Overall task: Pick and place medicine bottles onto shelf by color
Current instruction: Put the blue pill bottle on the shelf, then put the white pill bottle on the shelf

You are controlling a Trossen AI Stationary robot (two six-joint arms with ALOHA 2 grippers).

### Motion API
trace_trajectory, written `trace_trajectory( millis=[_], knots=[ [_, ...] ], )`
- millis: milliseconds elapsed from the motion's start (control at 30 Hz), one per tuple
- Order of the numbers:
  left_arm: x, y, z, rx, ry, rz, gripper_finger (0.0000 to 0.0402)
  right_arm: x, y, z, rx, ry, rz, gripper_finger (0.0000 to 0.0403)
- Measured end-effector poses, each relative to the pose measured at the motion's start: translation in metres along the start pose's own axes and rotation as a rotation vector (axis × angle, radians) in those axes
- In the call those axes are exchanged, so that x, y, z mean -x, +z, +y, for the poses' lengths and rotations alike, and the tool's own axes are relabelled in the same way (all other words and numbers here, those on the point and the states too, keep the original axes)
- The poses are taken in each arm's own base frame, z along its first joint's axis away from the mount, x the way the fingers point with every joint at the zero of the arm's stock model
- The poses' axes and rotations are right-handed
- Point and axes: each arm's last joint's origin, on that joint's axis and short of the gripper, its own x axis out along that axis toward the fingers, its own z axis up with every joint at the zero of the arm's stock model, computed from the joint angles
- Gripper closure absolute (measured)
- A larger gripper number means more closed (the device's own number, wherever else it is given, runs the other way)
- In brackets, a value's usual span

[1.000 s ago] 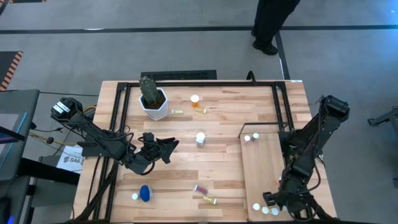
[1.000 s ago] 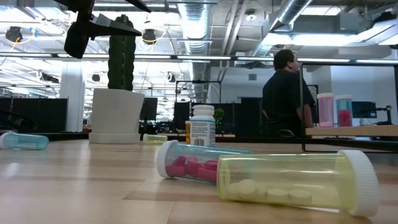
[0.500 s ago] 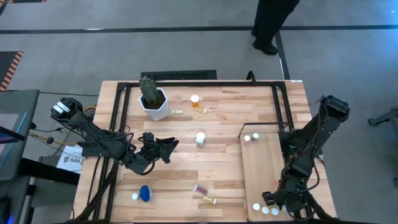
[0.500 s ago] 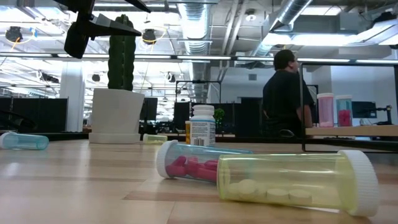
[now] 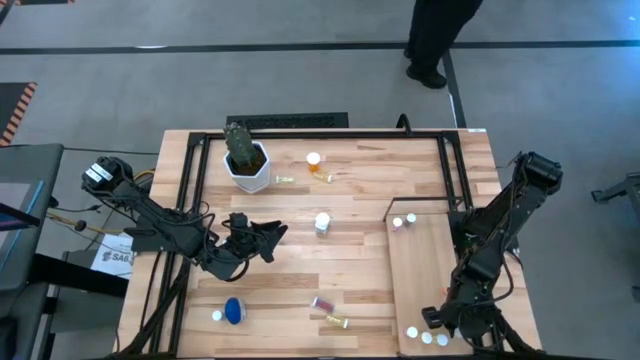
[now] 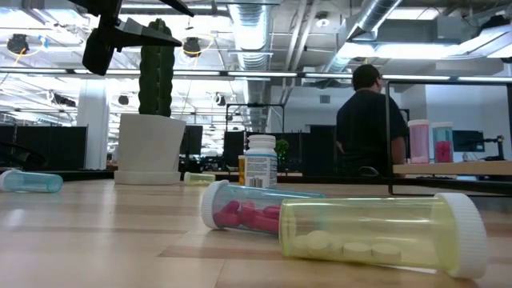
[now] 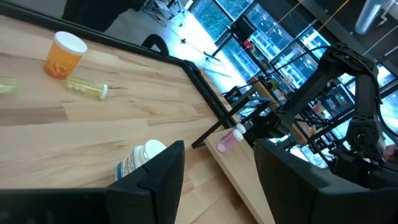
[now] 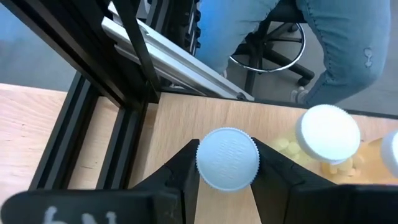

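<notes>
The shelf [image 5: 420, 270] lies on the table's right part. White-capped bottles stand at its far end [image 5: 404, 220] and near end [image 5: 427, 338]. My right gripper [image 5: 431, 318] is over the shelf's near end, shut on a white-capped bottle [image 8: 227, 157]. Beside that bottle stands one with yellow pills [image 8: 329, 134]. My left gripper [image 5: 272, 235] hovers open above the table's left middle, nothing between its fingers [image 7: 158, 171]. A white bottle [image 5: 322, 222] stands beyond it. Pink [image 6: 240, 212] and yellow [image 6: 376, 232] bottles lie on their sides near the front edge. My right gripper pinches the round white cap [image 8: 227, 157] of the bottle by its sides between the two fingers [image 8: 186, 171]. The fingers slant down from the table's right and far side. The cap hides the bottle's body, so I cannot tell whether it rests on the shelf.
A cactus in a white pot [image 5: 246, 160] stands at the far left, with an orange bottle [image 5: 314, 160] and small vials [image 5: 322, 177] to its right. A blue bottle [image 5: 233, 310] lies at the near left. A black frame [image 5: 455, 170] borders the table. A person [image 6: 364, 128] stands beyond.
</notes>
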Motion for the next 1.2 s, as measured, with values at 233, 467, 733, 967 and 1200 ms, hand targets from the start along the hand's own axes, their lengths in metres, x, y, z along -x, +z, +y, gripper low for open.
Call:
trace_trajectory(
  millis=[233, 467, 733, 967, 1200],
  knots=[
    [0.0, 0.0, 0.0, 0.0, 0.0, -0.001, 0.0219, 0.0, -0.002, -0.002, -0.017, -0.007, 0.0, 0.0255],
    [0.0, 0.0, 0.0, 0.0, 0.0, 0.0, 0.0219, 0.0, -0.002, -0.002, -0.014, -0.01, -0.004, 0.0238],
    [0.0, 0.0, 0.0, 0.0, 0.0, 0.0, 0.0219, 0.0, -0.002, -0.002, -0.012, -0.015, -0.006, 0.0205],
    [0.0, 0.0, 0.0, -0.002, 0.001, 0.0, 0.0219, 0.005, 0.0, -0.002, -0.01, -0.048, -0.003, 0.0187],
    [0.0, 0.0, 0.001, -0.013, 0.005, 0.002, 0.0219, 0.014, 0.0, -0.002, -0.04, -0.072, -0.015, 0.0186]
  ],
)
